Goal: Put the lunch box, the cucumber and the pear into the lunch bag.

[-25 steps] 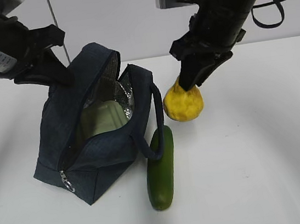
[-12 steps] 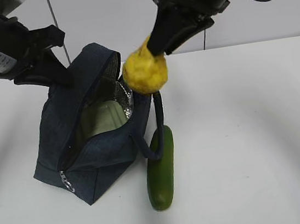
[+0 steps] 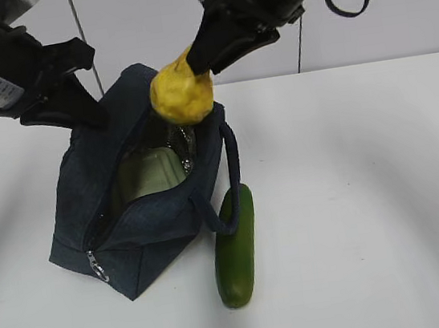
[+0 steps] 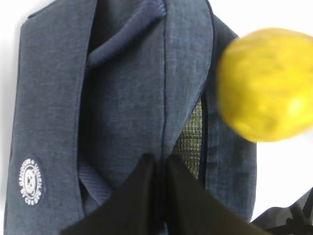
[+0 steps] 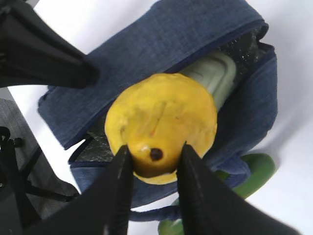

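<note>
The navy lunch bag (image 3: 131, 232) stands open on the white table, and the sage-lidded lunch box (image 3: 152, 173) lies inside it. My left gripper (image 3: 90, 115) is shut on the bag's far rim (image 4: 127, 98), its closed fingertips (image 4: 160, 164) pinching the fabric. My right gripper (image 5: 154, 156) is shut on the narrow neck of the yellow pear (image 5: 161, 122). The pear (image 3: 182, 96) hangs just above the bag's opening. The dark green cucumber (image 3: 237, 246) lies on the table against the bag's right side. The pear (image 4: 266, 83) also shows blurred in the left wrist view.
One bag handle (image 3: 227, 187) loops down over the cucumber's far end. The white table (image 3: 369, 193) stretches to the right and front of the bag. A pale wall (image 3: 396, 27) stands behind. The zipper's ring pull (image 3: 98, 266) hangs at the bag's near corner.
My right gripper has lifted the pear off the table to the right of the bag and carried it up and left, over the bag's opening. The left arm, bag and cucumber have not moved.
</note>
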### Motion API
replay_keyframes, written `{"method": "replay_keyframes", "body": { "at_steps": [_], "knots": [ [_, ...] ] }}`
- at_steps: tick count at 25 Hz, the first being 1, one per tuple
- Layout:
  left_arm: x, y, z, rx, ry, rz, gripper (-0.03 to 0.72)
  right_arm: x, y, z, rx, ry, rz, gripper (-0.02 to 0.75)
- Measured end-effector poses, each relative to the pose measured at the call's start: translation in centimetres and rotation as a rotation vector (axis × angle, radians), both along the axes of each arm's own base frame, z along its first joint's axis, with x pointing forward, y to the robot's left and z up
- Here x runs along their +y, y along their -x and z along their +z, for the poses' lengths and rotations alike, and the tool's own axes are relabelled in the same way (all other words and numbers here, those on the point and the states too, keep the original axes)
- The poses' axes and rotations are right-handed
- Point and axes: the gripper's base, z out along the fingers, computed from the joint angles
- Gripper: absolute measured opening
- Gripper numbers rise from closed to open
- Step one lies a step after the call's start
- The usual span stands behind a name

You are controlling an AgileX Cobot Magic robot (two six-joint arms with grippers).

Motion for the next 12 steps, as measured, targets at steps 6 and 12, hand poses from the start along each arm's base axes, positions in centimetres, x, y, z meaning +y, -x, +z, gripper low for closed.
{"method": "replay_keyframes", "body": {
  "at_steps": [6, 12],
  "knots": [
    [0.0, 0.2, 0.3, -0.006, 0.002, -0.001, 0.003, 1.0, -2.1, -3.7, 0.047, -0.026, 0.006, 0.214],
    [0.0, 0.2, 0.3, -0.005, 0.002, -0.002, 0.003, 1.4, -2.7, -5.1, 0.076, -0.05, 0.003, 0.331]
  ]
}}
